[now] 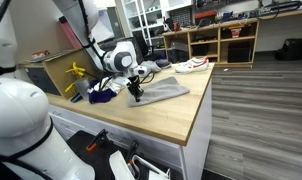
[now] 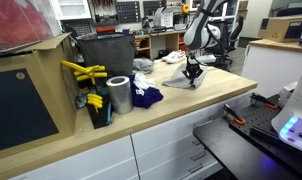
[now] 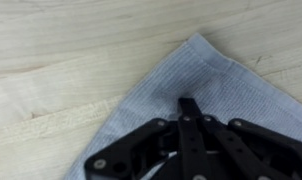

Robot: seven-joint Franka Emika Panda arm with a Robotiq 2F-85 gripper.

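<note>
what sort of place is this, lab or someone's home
Most likely a robotics lab or workshop: a wooden workbench, open shelves packed with gear at the back, and another white robot body in the foreground. The pincer is shut on a grey cloth.

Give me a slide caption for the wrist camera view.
Jaws pinched shut on a grey ribbed cloth lying on a pale wooden tabletop.

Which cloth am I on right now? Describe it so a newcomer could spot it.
Find the long wooden countertop. On it lies a grey cloth, with the hand closed down onto it. Unlike the crumpled purple cloth beside it, this one is pale grey, finely ribbed and spread out flat.
</note>
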